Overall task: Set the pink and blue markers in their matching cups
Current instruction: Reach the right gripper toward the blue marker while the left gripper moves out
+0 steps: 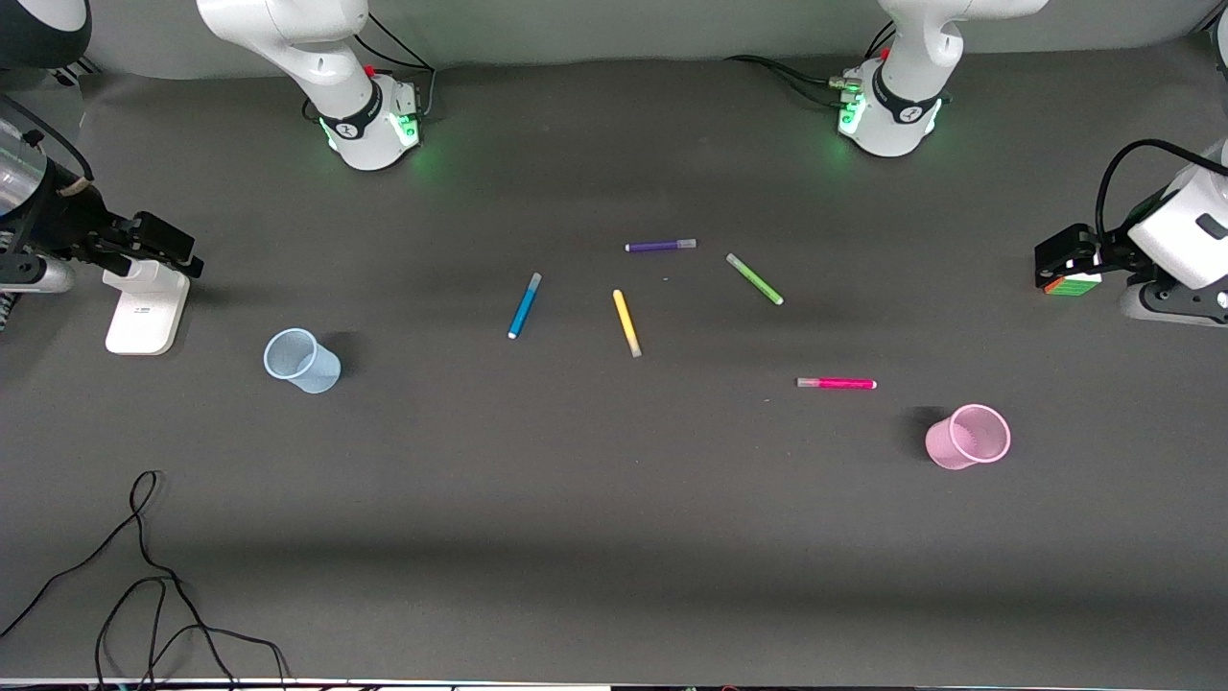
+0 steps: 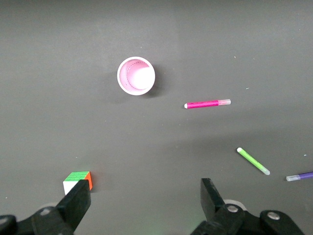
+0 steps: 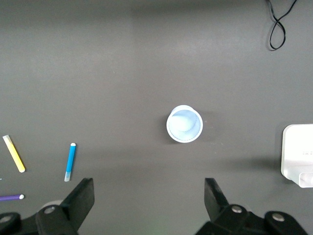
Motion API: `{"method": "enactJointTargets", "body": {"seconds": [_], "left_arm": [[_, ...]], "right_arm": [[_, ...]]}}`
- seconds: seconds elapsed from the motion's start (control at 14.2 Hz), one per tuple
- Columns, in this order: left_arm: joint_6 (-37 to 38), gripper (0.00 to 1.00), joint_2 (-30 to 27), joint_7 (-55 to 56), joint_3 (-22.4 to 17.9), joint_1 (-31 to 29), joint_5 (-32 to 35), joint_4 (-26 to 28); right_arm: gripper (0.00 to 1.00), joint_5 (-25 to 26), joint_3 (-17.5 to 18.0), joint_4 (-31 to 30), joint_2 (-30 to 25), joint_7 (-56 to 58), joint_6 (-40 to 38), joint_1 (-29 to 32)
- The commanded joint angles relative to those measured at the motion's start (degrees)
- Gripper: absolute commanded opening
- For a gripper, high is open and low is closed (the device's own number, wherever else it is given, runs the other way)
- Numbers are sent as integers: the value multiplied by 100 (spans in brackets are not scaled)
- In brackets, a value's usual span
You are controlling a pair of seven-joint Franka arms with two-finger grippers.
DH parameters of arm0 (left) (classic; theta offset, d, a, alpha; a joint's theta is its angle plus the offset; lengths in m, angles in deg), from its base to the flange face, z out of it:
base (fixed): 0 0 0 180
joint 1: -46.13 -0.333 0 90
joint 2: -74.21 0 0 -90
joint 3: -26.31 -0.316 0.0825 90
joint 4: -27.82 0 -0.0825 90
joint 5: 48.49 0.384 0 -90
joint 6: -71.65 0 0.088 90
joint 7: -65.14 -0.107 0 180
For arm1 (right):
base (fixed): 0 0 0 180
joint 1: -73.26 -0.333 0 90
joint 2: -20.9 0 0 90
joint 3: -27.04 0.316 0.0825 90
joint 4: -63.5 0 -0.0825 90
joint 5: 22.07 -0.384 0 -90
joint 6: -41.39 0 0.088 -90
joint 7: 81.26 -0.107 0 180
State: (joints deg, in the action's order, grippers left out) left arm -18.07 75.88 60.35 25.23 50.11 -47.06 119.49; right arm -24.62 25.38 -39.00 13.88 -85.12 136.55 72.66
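Observation:
The blue marker (image 1: 524, 305) lies flat mid-table; it also shows in the right wrist view (image 3: 70, 161). The pale blue cup (image 1: 302, 360) (image 3: 184, 123) stands upright and empty toward the right arm's end. The pink marker (image 1: 837, 383) (image 2: 208, 104) lies flat beside the pale pink cup (image 1: 969, 437) (image 2: 136, 76), which stands upright and empty toward the left arm's end. My right gripper (image 1: 158, 248) (image 3: 149, 200) is open and empty, up over the table's right-arm end. My left gripper (image 1: 1065, 257) (image 2: 144, 200) is open and empty, up over the left-arm end.
Purple (image 1: 660, 246), green (image 1: 754, 279) and yellow (image 1: 626, 323) markers lie mid-table. A colour cube (image 1: 1073, 284) (image 2: 78, 180) sits under my left gripper. A white stand (image 1: 146, 307) (image 3: 298, 154) sits under my right gripper. A black cable (image 1: 144, 585) lies near the front edge.

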Motion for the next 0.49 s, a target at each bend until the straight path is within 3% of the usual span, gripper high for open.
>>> {"method": "enactJointTargets", "body": {"seconds": [0.0, 0.28, 0.42], "left_arm": [[-20, 100, -45, 92, 161, -108, -56, -27], [24, 100, -62, 57, 153, -108, -56, 0], [50, 100, -53, 13, 144, -117, -56, 0]], "right_arm": [[100, 114, -9, 266, 218, 96, -77, -36], [100, 44, 34, 310, 420, 44, -85, -80], [100, 18, 122, 423, 727, -358, -85, -447]]}}
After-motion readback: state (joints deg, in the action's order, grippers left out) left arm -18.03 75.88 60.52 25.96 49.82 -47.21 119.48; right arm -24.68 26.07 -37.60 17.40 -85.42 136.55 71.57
